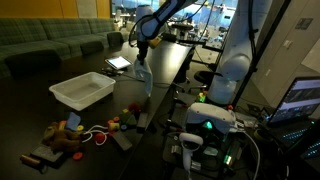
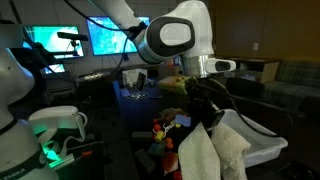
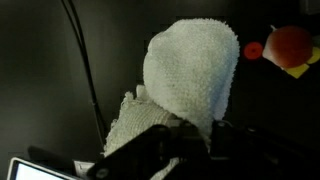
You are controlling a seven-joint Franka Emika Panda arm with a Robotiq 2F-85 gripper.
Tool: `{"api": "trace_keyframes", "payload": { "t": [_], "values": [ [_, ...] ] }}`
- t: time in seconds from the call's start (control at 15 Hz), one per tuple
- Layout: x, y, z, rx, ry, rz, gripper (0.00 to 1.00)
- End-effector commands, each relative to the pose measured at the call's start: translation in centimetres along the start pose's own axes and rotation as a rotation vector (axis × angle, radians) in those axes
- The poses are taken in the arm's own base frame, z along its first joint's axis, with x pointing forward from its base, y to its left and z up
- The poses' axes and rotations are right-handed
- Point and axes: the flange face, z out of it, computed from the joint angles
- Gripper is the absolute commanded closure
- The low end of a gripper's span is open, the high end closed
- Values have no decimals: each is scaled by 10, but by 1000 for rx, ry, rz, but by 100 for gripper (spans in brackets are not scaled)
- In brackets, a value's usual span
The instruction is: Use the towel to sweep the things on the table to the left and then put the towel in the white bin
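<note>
Above the dark table (image 1: 35, 105), the gripper (image 1: 141, 52) is pinching the top of the pale towel (image 1: 143, 76), its fingers clenched on the cloth. The towel is hanging straight down from it in both exterior views; whether its lower end is touching the tabletop cannot be told. Close to the lens in an exterior view, the towel (image 2: 212, 150) is drooping in folds beneath the gripper (image 2: 207, 112). The white bin (image 1: 82, 92) is sitting on the table, apart from the towel, and is showing nothing inside. Near the bin, a scatter of small things (image 1: 68, 132) is lying at the table's near end. In the wrist view, the towel (image 3: 190, 70) is filling the middle, a few red and yellow things are lying beyond it, and a thin cable (image 3: 82, 70) is running across the dark surface.
</note>
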Motion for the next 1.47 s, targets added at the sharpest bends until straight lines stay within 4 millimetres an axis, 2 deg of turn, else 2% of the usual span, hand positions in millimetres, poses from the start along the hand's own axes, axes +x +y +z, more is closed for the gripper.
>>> {"api": "trace_keyframes", "payload": {
  "t": [0.0,0.2,0.47,0.8,1.07,1.27,1.4],
  "values": [
    [-31,8,-9,-72,-26,32,89],
    [-50,-6,2,-115,-89,9,88],
    [-66,-42,35,-143,-144,-17,87],
    [-74,-114,95,-106,-221,-24,88],
    [-78,-183,141,-81,-309,-98,87],
    [-76,-221,160,-63,-336,-135,87],
    [-67,-244,164,-34,-337,-151,86]
  ]
}}
